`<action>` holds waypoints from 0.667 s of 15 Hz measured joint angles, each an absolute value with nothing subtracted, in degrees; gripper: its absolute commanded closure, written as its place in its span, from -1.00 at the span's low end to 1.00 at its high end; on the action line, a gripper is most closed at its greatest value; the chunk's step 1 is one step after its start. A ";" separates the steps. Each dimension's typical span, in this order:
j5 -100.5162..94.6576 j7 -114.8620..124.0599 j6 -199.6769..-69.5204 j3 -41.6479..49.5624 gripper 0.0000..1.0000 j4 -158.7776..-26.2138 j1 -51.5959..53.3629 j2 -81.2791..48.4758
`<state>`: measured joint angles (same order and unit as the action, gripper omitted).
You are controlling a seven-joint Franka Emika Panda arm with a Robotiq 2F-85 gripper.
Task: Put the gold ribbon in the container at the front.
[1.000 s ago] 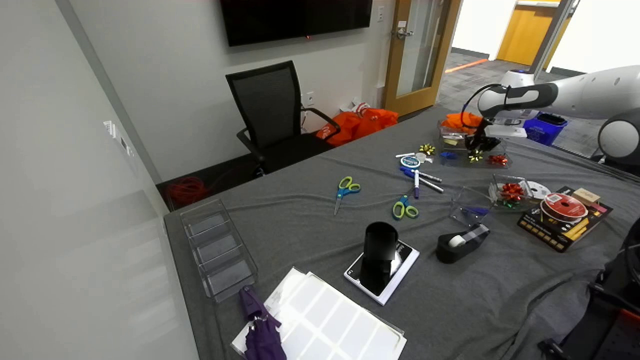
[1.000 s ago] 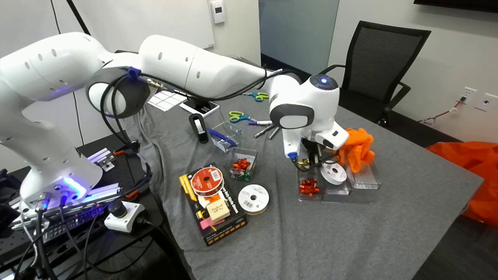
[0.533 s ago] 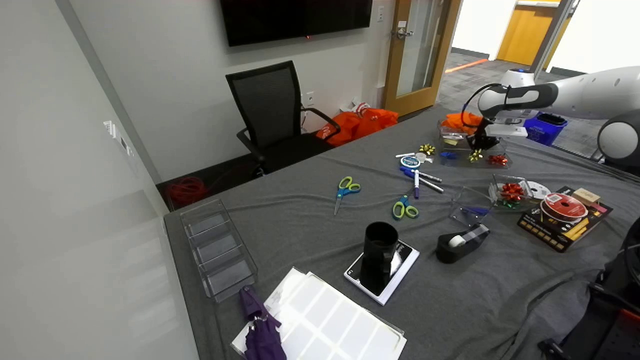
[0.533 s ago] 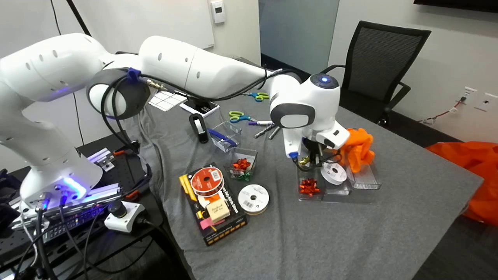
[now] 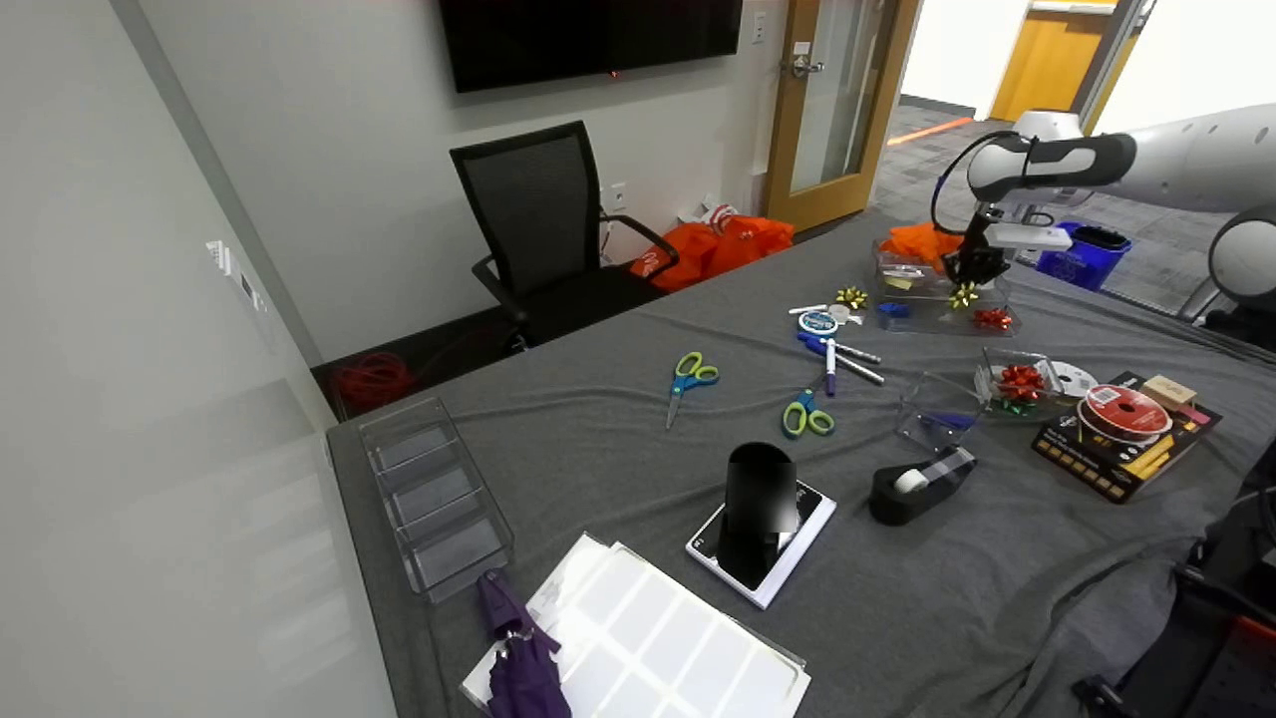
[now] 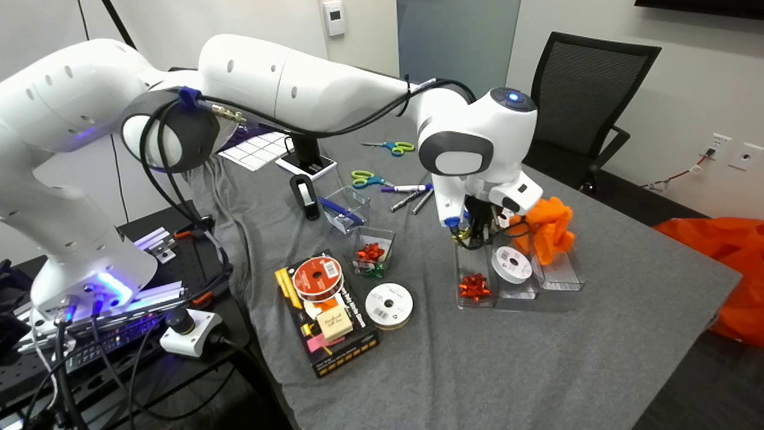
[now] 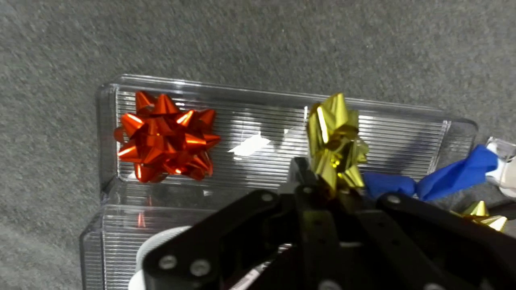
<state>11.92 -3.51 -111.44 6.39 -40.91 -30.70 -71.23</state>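
My gripper (image 7: 322, 187) is shut on the gold ribbon (image 7: 336, 141), a shiny bow that sticks out beyond the fingertips. In an exterior view the gold ribbon (image 5: 964, 296) hangs just under the dark gripper (image 5: 974, 269). The arm mostly hides it in an exterior view, where only a sliver of the gold ribbon (image 6: 461, 233) shows beside the gripper (image 6: 479, 230). Below is a clear container (image 7: 266, 90) with a red bow (image 7: 165, 139) at one end. Several clear containers stand about, and which one is at the front I cannot tell.
A white spool (image 6: 511, 264) and orange cloth (image 6: 546, 230) lie beside the clear container under the gripper. A blue strip (image 7: 455, 173) crosses its end. Another gold bow (image 5: 851, 297) rests on the table. Small clear boxes (image 6: 373, 233) and a black box (image 6: 328, 352) stand nearer the base.
In the last half second my gripper has risen and shifted a little, and the gold ribbon has moved up with it. The red bow and the containers have stayed put.
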 measured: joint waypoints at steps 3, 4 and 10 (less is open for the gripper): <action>11.93 -5.42 -107.24 6.38 0.99 -41.00 -31.35 -69.55; 11.92 -6.23 -106.16 6.38 0.99 -41.08 -31.63 -69.15; 11.80 -10.66 -104.48 6.62 0.96 -42.79 -33.29 -67.65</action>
<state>11.80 -10.66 -104.48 6.62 -42.79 -33.29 -67.65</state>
